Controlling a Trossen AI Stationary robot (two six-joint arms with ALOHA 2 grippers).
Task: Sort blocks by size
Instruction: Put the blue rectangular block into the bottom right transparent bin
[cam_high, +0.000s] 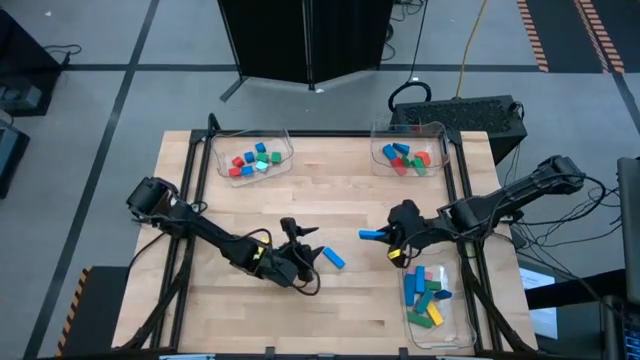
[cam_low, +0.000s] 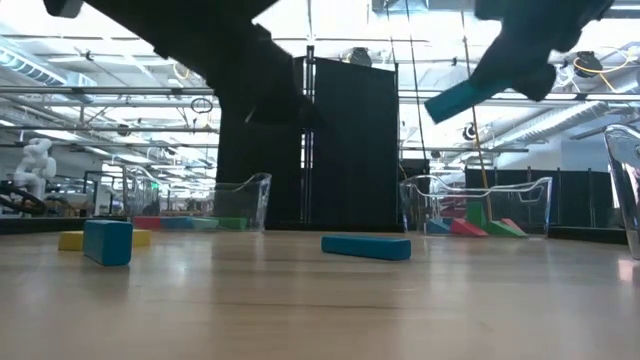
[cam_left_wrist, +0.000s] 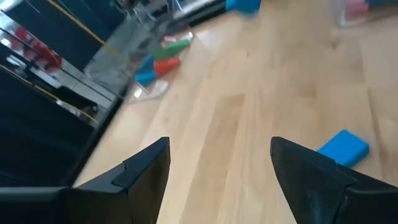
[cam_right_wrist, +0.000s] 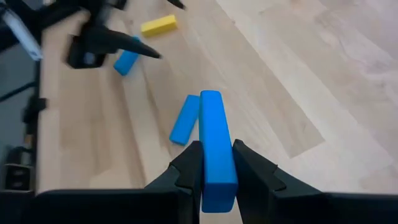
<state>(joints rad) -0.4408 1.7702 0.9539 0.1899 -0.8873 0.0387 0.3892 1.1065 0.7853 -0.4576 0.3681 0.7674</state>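
Observation:
My right gripper (cam_right_wrist: 216, 152) is shut on a long blue bar (cam_right_wrist: 214, 140) and holds it well above the table (cam_low: 465, 98). A second blue bar (cam_high: 334, 258) lies flat on the table between the two grippers. My left gripper (cam_left_wrist: 217, 146) is open with only bare wood between its fingers. A short blue block (cam_left_wrist: 343, 148) lies on the table just outside one of its fingers. A yellow block (cam_right_wrist: 158, 25) lies beyond that. My right gripper pinches the long blue bar by its two long sides (cam_right_wrist: 211, 177), close to one end, between its two fingers. The fingers lie along the bar, which sticks out past their tips toward the table's left. The bar is lifted clear and tilted (cam_low: 465, 98).
Clear trays hold sorted blocks at the far left (cam_high: 255, 158), the far right (cam_high: 408, 155) and the near right (cam_high: 430, 300). Bare wood spreads across the near middle of the table (cam_high: 250, 320).

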